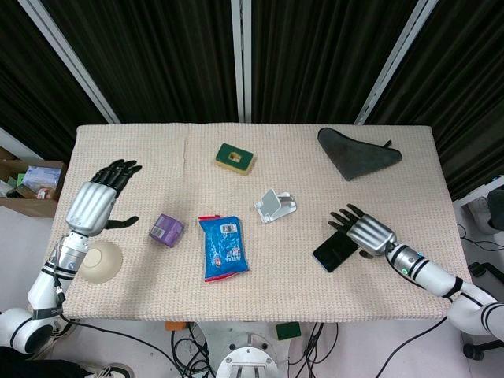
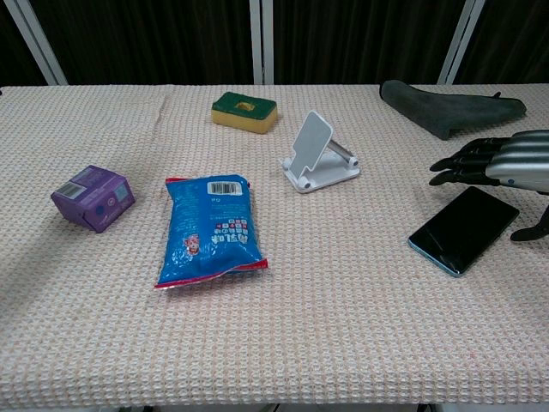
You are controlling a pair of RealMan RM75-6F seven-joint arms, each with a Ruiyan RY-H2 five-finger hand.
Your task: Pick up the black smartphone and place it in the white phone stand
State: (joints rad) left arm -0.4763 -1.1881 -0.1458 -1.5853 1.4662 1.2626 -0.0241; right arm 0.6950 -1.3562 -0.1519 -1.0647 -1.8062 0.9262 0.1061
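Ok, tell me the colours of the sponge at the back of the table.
The sponge is yellow with a green top, clearest in the chest view.

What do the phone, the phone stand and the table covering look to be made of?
Phone: a glossy black face, probably glass, with a thin bluish edge that could be metal or plastic.
Phone stand: smooth white hard plastic by its look, with a hinged tilted plate; the exact material is uncertain.
Table covering: beige woven fabric, matte, with a regular waffle-like texture.
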